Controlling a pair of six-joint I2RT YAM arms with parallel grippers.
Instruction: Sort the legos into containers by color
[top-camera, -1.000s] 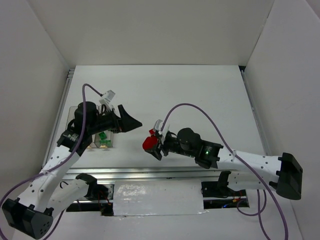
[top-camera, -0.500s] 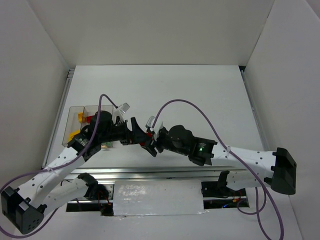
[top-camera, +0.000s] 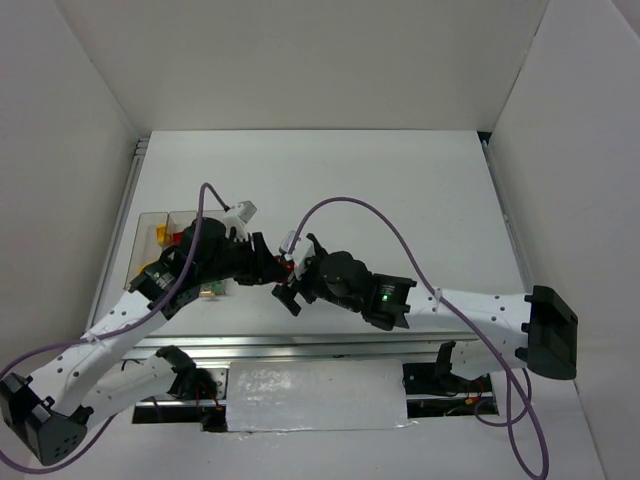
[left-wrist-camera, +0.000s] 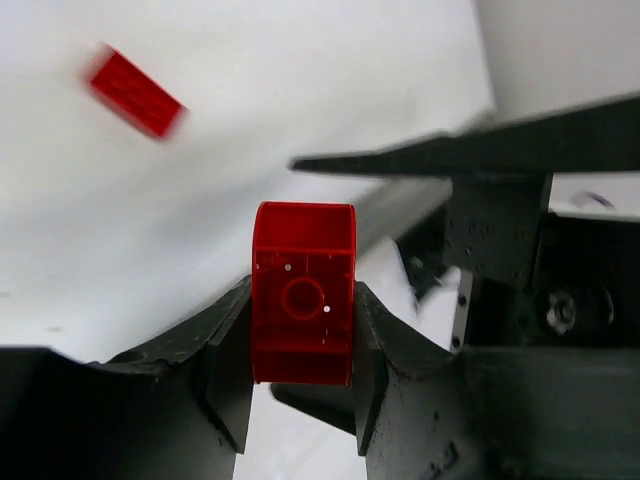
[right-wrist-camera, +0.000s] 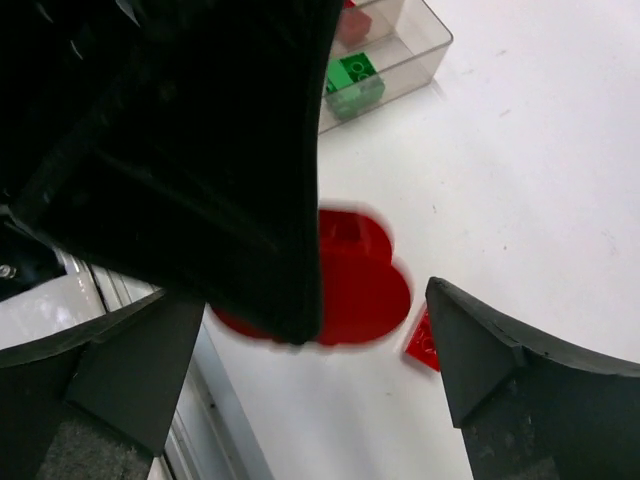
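Handed across since a second ago, the red rounded plastic lego (left-wrist-camera: 303, 292) sits clamped in the left gripper (left-wrist-camera: 303, 345) above the desk (top-camera: 400, 200), left of middle. The right gripper (right-wrist-camera: 315, 330) gapes wide and empty, flanking it closely. Handover looks done; next the left arm should back clear and carry it to the clear plastic containers (top-camera: 147, 224) at the left edge. A small red brick (left-wrist-camera: 135, 92) lies on the desk nearby.
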